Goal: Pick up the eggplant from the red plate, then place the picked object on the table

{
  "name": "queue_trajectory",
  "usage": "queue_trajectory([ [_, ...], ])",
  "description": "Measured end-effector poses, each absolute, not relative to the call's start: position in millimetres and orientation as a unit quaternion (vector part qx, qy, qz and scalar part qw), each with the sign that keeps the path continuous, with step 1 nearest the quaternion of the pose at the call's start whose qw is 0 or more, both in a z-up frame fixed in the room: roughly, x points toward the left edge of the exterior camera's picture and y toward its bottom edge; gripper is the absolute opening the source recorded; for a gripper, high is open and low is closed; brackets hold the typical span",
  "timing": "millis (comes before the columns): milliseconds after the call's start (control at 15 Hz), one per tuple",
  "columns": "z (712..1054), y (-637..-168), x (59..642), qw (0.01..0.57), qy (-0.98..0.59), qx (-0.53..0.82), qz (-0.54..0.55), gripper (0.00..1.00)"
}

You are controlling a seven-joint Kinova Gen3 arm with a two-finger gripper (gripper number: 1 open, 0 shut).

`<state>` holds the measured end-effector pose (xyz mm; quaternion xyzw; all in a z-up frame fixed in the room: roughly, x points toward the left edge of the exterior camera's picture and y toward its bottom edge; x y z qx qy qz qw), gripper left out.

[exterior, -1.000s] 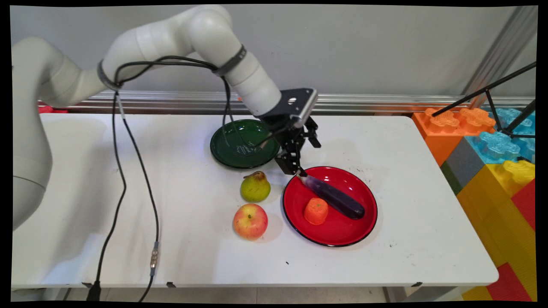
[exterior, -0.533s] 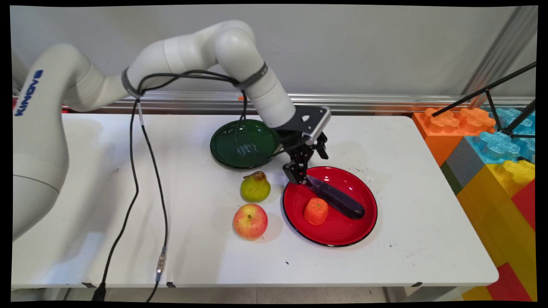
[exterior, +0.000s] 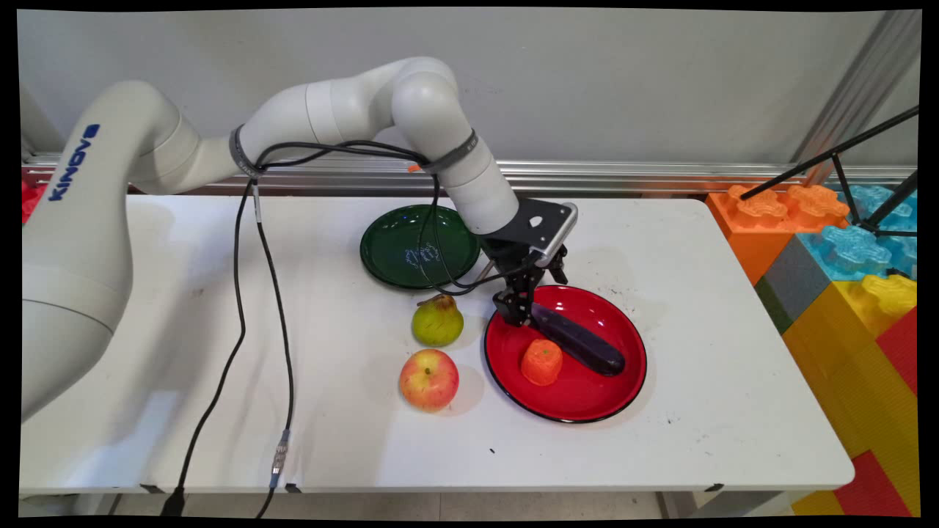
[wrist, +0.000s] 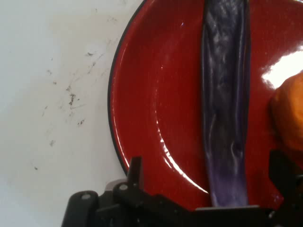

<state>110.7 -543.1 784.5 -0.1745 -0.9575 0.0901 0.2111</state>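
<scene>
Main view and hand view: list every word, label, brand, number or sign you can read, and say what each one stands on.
"KINOVA": blue letters on the white robot arm, at the left of the main view; the last letter is partly turned away.
White marks inside the green plate: cannot be read as text.
Hand view: no text on the red plate, the eggplant or the gripper.

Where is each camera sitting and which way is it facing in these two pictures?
Main view: fixed above the table's near side, looking down across it to the wall; it shows the white arm, hanging cables and the gripper low over the red plate.
Hand view: mounted on the hand, looking down along the gripper; its black linkage and fingers rise from the bottom edge.
Shared: the red plate, the eggplant, the orange piece and the white table.
</scene>
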Motion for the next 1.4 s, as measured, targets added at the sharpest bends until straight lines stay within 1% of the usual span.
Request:
queue_trajectory([
  [867, 769, -543, 100, 0.203, -0.960, -0.171, 0.087, 1.00],
  [933, 769, -543, 99, 0.204, -0.960, -0.171, 0.086, 0.00],
  [1400, 768, -538, 100, 0.203, -0.962, -0.168, 0.076, 0.00],
])
